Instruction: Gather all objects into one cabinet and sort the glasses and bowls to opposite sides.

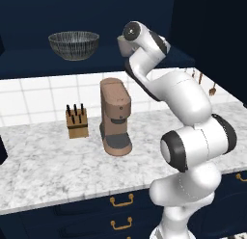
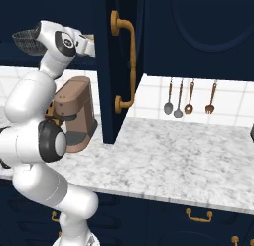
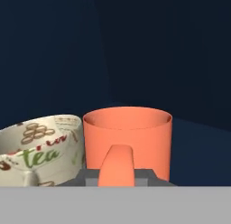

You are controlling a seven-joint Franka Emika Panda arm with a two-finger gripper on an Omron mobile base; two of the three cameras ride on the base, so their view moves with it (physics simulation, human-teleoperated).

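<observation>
The orange cup stands upright right in front of the hand camera, inside the dark navy cabinet. My gripper's fingers are on either side of its handle. Touching its left side is the cream patterned cup, tilted over. Whether the orange cup rests on the shelf I cannot tell. The wide striped bowl sits on the cabinet shelf far to the left, also seen as the bowl behind my arm. My hand reaches in behind the open door.
The open cabinet door's brass handle juts out close to my wrist. On the marble counter stand a brown coffee machine and a knife block. Utensils hang on the tiled wall. Drawers with brass pulls lie below.
</observation>
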